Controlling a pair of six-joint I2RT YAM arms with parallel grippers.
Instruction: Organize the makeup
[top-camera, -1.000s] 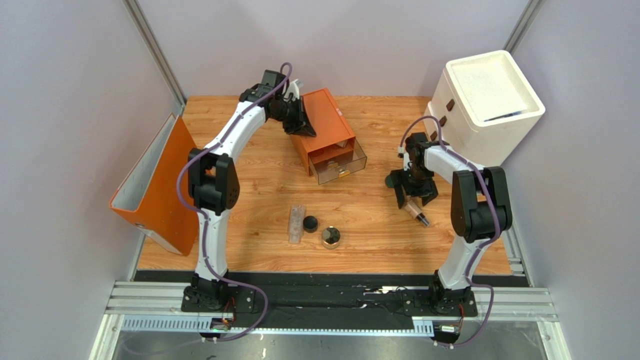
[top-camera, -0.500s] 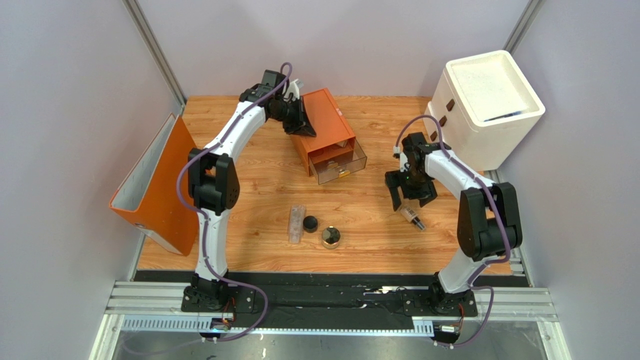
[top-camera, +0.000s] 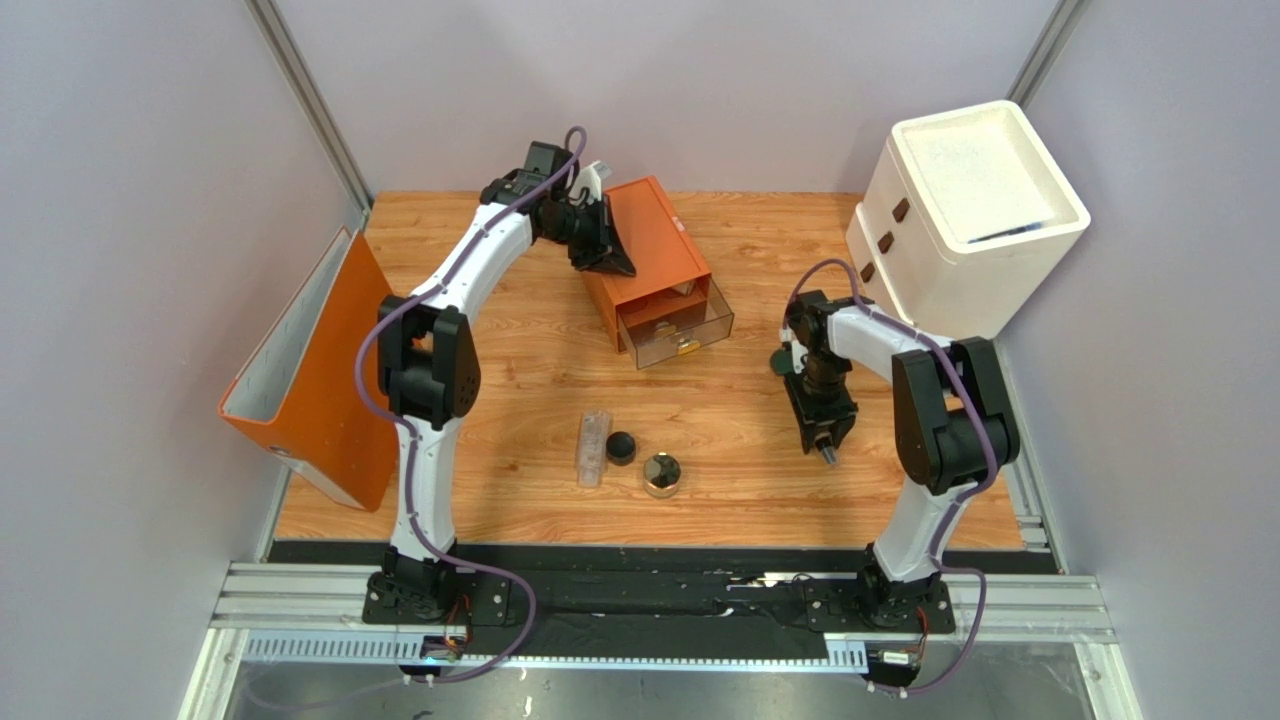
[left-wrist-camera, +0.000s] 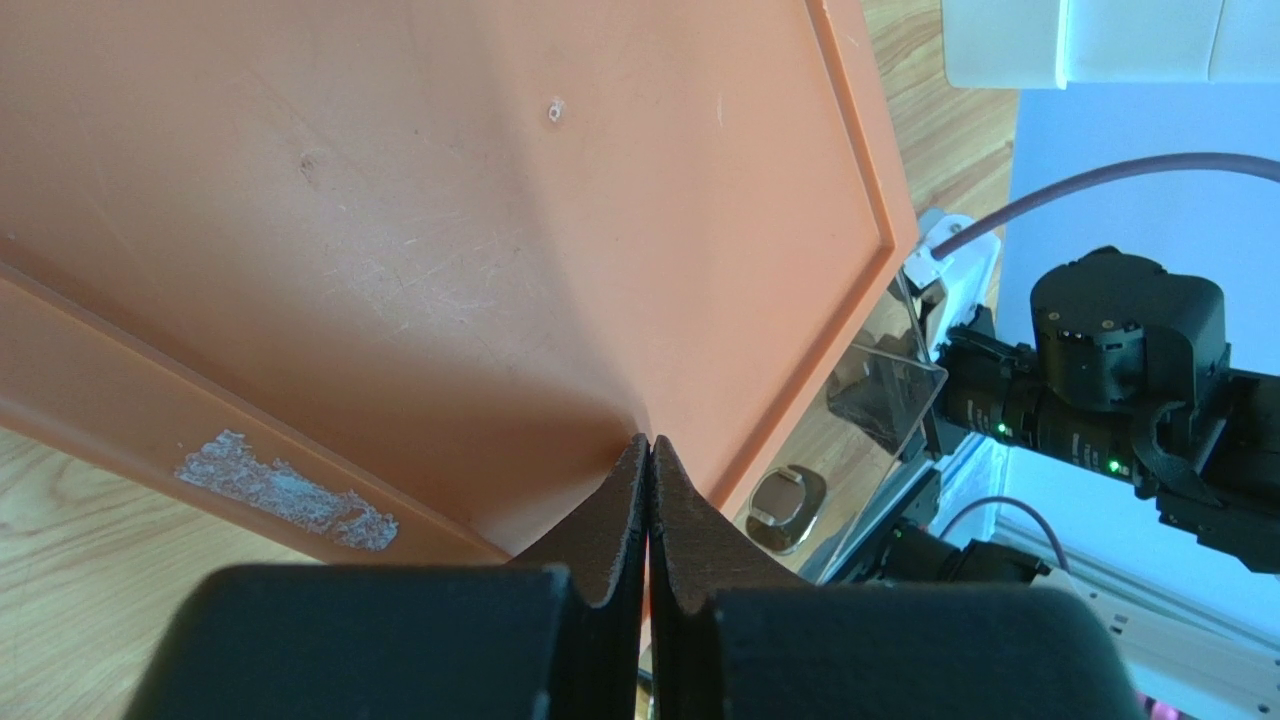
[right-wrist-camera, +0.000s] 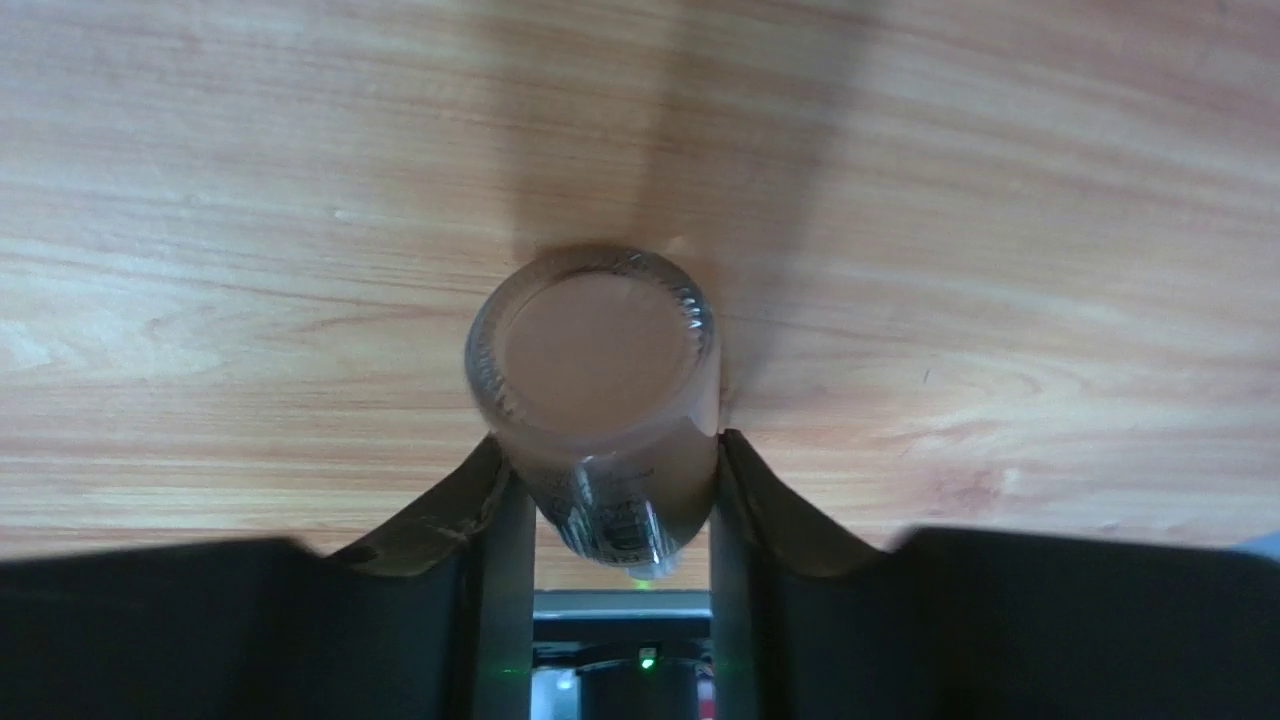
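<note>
- Right gripper (right-wrist-camera: 609, 450) is clamping the tan tube (right-wrist-camera: 594, 390). Both fingers (right-wrist-camera: 481, 503) are pressing on opposite sides of its round body, at a narrow gap set by the tube's width.
- The tube is lying crosswise to the fingers, front to back between them. Its flat end is on the back side, facing the wrist camera, and the capped end is sticking out on the front side.
- I can't tell whether that end is touching the wood or hanging just above it.
- Handling guess: the tube looks small, light and rigid-walled. The shell looks glossy, so it's probably slippery, and a round section on flat pads is going to want to roll or pivot.
- Best hold is mid-body, across the diameter, with moderate squeeze. The current grip looks close to that.
- Left gripper (left-wrist-camera: 649, 450) is showing its fingers pressed together with nothing between them. The tips are sitting against the top of the orange box (left-wrist-camera: 451, 225).
- Remaining makeup is lying well away from both sets of fingers, in a cluster on the near part of the table: the clear tube (top-camera: 595, 447), the black pot (top-camera: 619, 446) and the gold-rimmed jar (top-camera: 661, 474).
- The clear drawer (top-camera: 684, 333) is standing open, off to the inner side of the right fingers. It looks like the likely drop point.
</note>
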